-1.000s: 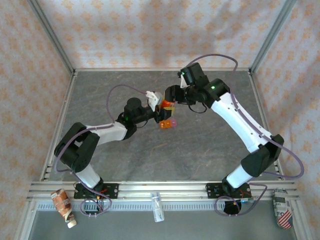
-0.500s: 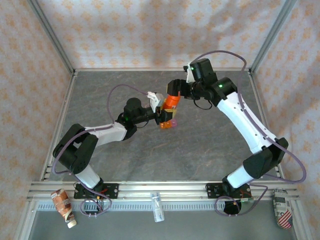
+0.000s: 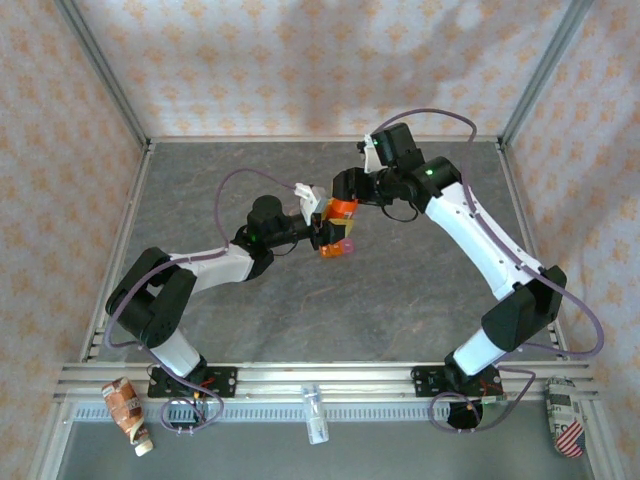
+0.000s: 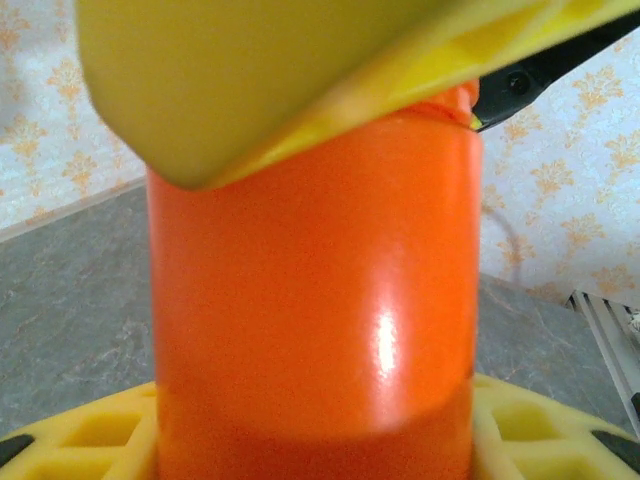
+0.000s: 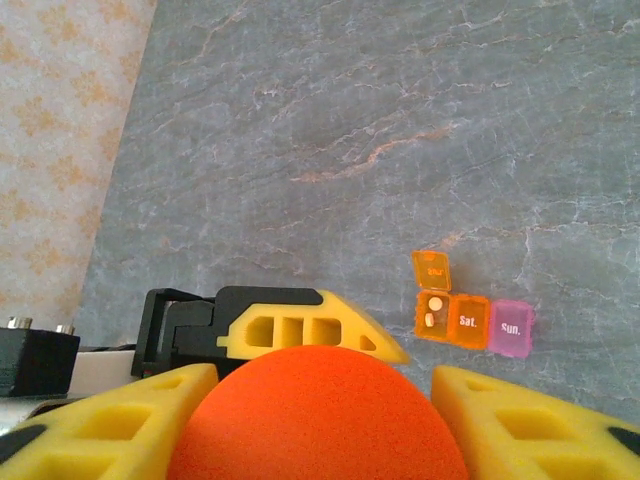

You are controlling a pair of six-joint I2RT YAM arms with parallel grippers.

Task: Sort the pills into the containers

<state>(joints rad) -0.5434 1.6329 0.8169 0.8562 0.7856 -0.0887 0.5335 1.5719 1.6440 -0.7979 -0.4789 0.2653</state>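
Orange bottle (image 4: 315,300), orange-red cap (image 5: 320,420). Two-tone containers (image 5: 470,322): one compartment orange, one pink. Grey veined table (image 5: 400,120); cream walls (image 3: 300,60), orange floral print.

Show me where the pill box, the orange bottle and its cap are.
pill box (image 5: 468,322), right wrist view, on the Sat. compartment.
orange bottle (image 4: 310,300), left wrist view, on its side wall.
bottle cap (image 5: 320,420), right wrist view, on its rounded face.

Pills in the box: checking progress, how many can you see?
2 pills, both in the open orange compartment: one toward its lid, one beside it. Shut compartments may hide more.
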